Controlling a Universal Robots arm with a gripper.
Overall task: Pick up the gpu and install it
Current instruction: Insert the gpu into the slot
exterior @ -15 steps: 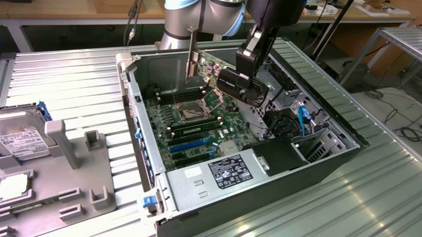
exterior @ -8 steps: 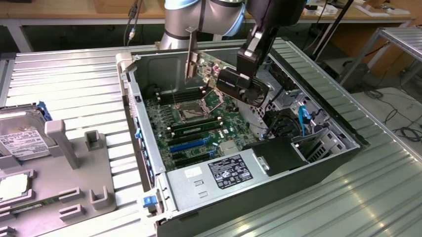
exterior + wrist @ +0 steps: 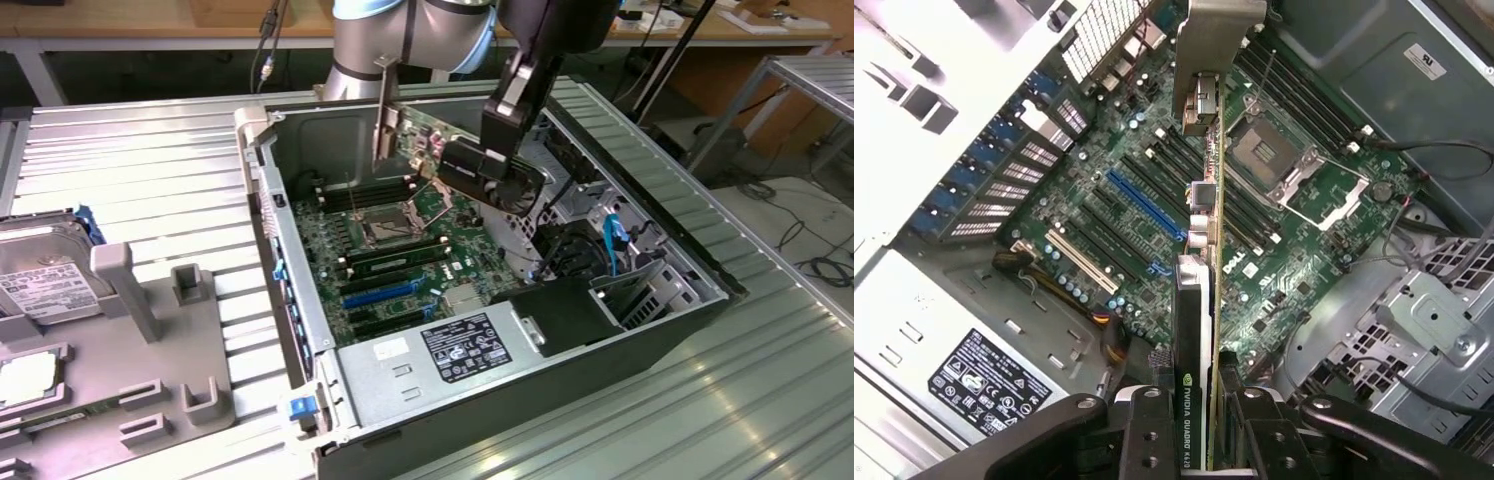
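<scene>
gripper [image 3: 461, 165]: seen at upper centre of the exterior view, hung from the arm above the open computer case [image 3: 667, 300].
fingers [image 3: 1146, 435]: clamped on the gpu [image 3: 1194, 320], one pressed to each face of the card; recorded from the wrist view.
gpu position: held on edge in the air over the motherboard [image 3: 400, 235], at upper centre of the exterior view, green board [image 3: 424, 130] turned toward the camera.
end bracket [image 3: 386, 110]: silver, stood nearly upright at the card's end on the exterior view's left.
blue slot [image 3: 380, 292]: noted on the motherboard, below the card in the exterior view.
power supply [image 3: 454, 350]: labelled, seated at lower centre of the case.
hard drive [image 3: 40, 285]: laid at the exterior view's left edge, well apart from the case.
desk [image 3: 160, 170]: ribbed metal, carrying the case.
</scene>
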